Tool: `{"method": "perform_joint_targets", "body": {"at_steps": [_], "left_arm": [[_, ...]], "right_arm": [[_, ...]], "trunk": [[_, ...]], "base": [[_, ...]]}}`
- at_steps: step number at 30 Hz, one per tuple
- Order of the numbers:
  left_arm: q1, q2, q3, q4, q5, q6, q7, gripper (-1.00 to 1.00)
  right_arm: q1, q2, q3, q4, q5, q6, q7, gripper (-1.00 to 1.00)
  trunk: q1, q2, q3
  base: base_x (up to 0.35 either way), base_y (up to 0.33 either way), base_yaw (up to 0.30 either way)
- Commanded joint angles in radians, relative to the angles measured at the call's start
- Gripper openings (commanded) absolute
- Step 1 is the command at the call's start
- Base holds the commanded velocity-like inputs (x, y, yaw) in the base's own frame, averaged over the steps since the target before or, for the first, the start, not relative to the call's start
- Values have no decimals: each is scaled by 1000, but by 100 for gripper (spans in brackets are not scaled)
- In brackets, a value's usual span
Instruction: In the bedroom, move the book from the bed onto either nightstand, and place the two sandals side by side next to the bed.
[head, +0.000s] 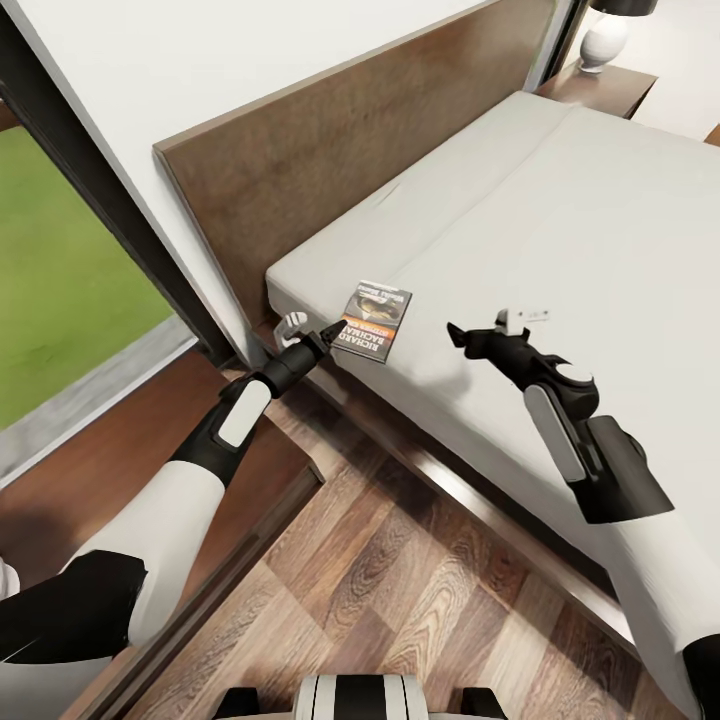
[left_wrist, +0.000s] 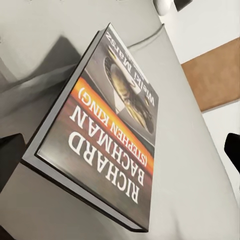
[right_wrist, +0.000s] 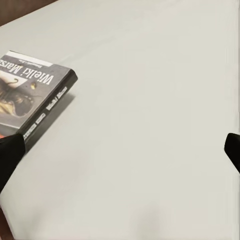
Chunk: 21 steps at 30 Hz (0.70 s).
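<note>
The book (head: 376, 321) lies at the bed (head: 560, 230) corner nearest the headboard. The left end effector (head: 327, 335) is close to its near edge, jaw state indeterminate; the right end effector (head: 462, 335), jaws apart, is farther.

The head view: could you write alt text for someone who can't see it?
The robot's left gripper reaches toward the corner of a book lying near the edge of a bed. Its right gripper hovers open over the mattress nearby.

A home bedroom: a wide bed (head: 560, 200) with wooden headboard (head: 330, 150), a nightstand (head: 600, 92) bearing a lamp (head: 606, 35), plank floor (head: 400, 590), garden window (head: 60, 270).
</note>
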<state>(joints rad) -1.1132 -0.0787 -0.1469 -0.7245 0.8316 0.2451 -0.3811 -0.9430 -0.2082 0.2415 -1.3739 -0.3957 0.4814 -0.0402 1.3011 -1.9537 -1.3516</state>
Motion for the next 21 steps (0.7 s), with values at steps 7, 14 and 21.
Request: {"method": "perform_joint_targets", "body": {"at_steps": [7, 14, 21], "left_arm": [[2, 6, 6, 0, 11, 2, -28, 100], [7, 24, 8, 0, 13, 2, -49, 100], [11, 53, 9, 7, 16, 1, -78, 100]], "right_arm": [[-2, 16, 1, -8, -6, 9, -3, 100], [-2, 35, 2, -15, -6, 9, -3, 100], [-2, 36, 2, -17, -6, 8, -3, 100]], "trunk": [[0, 0, -1], [0, 0, -1], [0, 0, -1]], "base": [[0, 0, 0], [0, 0, 0], [0, 0, 0]]}}
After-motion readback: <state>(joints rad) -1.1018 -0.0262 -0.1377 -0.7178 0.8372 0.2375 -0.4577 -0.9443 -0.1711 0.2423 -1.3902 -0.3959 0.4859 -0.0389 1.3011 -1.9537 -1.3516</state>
